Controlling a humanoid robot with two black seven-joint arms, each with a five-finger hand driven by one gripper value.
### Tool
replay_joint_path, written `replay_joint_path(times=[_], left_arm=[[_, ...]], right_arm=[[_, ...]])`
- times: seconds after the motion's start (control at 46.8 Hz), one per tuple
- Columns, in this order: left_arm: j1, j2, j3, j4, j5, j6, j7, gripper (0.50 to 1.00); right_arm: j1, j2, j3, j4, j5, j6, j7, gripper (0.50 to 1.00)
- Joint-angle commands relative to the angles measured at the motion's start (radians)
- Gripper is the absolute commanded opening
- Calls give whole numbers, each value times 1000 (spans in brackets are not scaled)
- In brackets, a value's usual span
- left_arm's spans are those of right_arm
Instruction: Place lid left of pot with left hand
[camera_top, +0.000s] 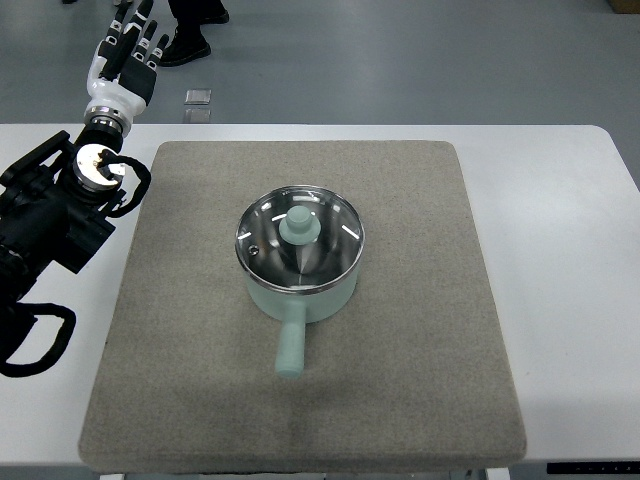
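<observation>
Lid (300, 237) was still seated on the pot (301, 292) when you paused here, its glass dome and pale green knob (298, 226) sitting level over the rim, near the middle of the grey mat (420, 380) on the white tabletop (570, 260). The pot's handle (291, 348) pointed toward the robot's side. Your left robot hand (127, 50) was well apart from it, up at the far left corner past the tabletop's edge, fingers stretched out straight and holding nothing. No right arm showed anywhere.

By my reading you had not begun the first step: the reach was yet to be made, and the lift and set-down lay beyond it. The next move called for you to bring the left robot hand across and over the knob, come down on it from above, and close the fingers round it before raising the lid clear. The bare stretch of mat to the pot's left looked roomy enough for the drop.
</observation>
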Motion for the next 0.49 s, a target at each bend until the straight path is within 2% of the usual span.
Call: replay_joint_path(times=[0.0,0.47], left_arm=[[1,0,-3,0,-1,-6,0,996],[5,-2,-3,-1,2,5,-5,996]], right_arm=[[0,0,-1,0,0,0,0,924],[0,0,-1,0,0,0,0,924]])
